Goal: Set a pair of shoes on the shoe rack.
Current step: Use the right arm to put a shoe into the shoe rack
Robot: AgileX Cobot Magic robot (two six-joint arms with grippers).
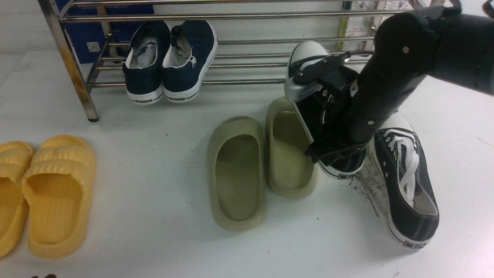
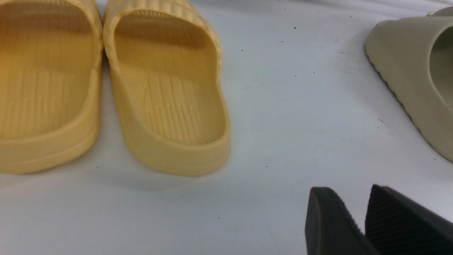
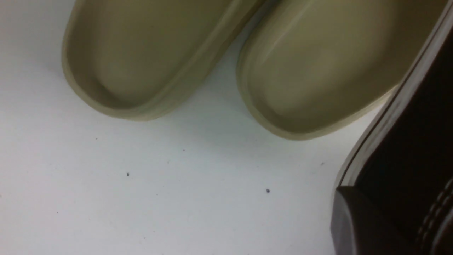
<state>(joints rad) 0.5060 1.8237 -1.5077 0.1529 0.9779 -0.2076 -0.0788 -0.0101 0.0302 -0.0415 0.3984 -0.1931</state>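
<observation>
The right gripper pinched one sneaker, toe tilted up toward the rack, while its mate lay on the floor to the right. The left gripper stood spread and empty. The next move was probably a lift farther, onto the rack.

Floor was recorded as white and matt, evenly lit, with soft shadows only. Small dark specks were noted scattered across it. A grey-black scuff smear was seen right of centre. The shoe rack, shiny steel with thin horizontal rods, was found standing at the far side. Behind it at left, a dark blue panel bearing a small white square plate was observed. A yellow-green upright strip was seen behind at right; its nature could not be determined.
</observation>
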